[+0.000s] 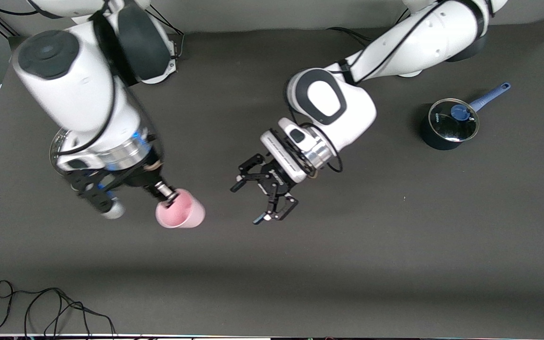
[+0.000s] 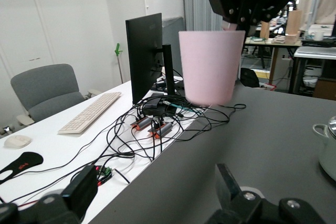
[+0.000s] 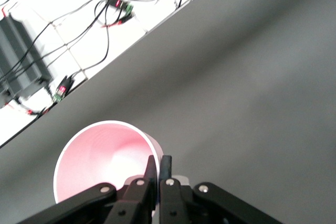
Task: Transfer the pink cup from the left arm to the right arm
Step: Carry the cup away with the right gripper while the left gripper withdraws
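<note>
A: One cup, two grippers. The pink cup (image 1: 181, 215) is held by the right gripper (image 1: 167, 194), pinched at the rim with one finger inside the mouth and one outside, up over the table (image 1: 395, 245) toward the right arm's end.

B: And the left gripper (image 1: 263, 196) is spread wide and empty, level with the cup and apart from it.

A: A slip can be feared here. Only a thin rim grip is seen, so the cup could be tilted or dropped if it is jolted.

B: In the right wrist view the closed fingers (image 3: 157, 174) on the wall are shown plainly. In the left wrist view the cup (image 2: 211, 66) is seen hanging upright, clear of the table.

A: The lidded blue pot (image 1: 447, 124) is shown only from the front.
</note>
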Robot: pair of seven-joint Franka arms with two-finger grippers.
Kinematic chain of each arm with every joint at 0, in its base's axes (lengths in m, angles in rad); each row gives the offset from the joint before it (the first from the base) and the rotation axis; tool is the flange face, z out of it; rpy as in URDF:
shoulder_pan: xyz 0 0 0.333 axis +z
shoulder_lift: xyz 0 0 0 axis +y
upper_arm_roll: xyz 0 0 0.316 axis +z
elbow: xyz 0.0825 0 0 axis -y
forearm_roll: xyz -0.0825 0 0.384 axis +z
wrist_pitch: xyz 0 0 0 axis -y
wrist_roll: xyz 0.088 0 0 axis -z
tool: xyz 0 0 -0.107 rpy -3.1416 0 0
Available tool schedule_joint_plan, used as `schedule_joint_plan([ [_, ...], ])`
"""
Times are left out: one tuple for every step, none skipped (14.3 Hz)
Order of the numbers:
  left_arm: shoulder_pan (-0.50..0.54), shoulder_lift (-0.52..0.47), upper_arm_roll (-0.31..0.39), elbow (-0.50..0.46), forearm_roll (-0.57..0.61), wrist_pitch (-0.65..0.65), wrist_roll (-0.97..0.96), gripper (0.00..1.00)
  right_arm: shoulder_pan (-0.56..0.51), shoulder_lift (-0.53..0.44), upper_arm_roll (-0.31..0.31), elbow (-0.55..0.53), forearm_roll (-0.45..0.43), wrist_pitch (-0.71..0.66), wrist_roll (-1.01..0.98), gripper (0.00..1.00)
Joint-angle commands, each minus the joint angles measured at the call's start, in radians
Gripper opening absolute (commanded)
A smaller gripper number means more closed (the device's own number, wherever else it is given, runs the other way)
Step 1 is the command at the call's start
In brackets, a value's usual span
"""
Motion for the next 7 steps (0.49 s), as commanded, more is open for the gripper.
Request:
schedule_joint_plan([
  [0.203, -0.063, -0.057, -0.196, 0.002, -0.15, 0.058, 1.0, -0.097, -0.003, 0.006, 0.017, -0.016, -0.003, -0.095, 0.0],
  [0.27, -0.063, -0.086, -0.239, 0.002, -0.193, 0.077, 1.0, -0.135, -0.003, 0.008, 0.011, -0.016, -0.005, -0.127, 0.0],
  [0.335, -0.063, -0.109, -0.285, 0.004, -0.241, 0.095, 1.0, -0.18, -0.004, 0.008, 0.007, -0.016, -0.007, -0.179, 0.0],
  [0.394, -0.062, -0.119, -0.32, 0.004, -0.302, 0.123, 1.0, -0.221, -0.004, 0.008, 0.005, -0.016, -0.007, -0.242, 0.0],
  [0.45, -0.062, -0.119, -0.348, 0.004, -0.391, 0.157, 1.0, -0.27, -0.01, 0.008, 0.004, -0.013, -0.007, -0.296, 0.0],
  [0.5, -0.062, -0.119, -0.371, 0.005, -0.483, 0.177, 1.0, -0.321, -0.015, 0.006, 0.002, -0.009, -0.008, -0.349, 0.0],
  [0.559, -0.062, -0.117, -0.396, 0.04, -0.562, 0.178, 1.0, -0.373, -0.015, 0.008, -0.004, -0.003, -0.01, -0.412, 0.0],
])
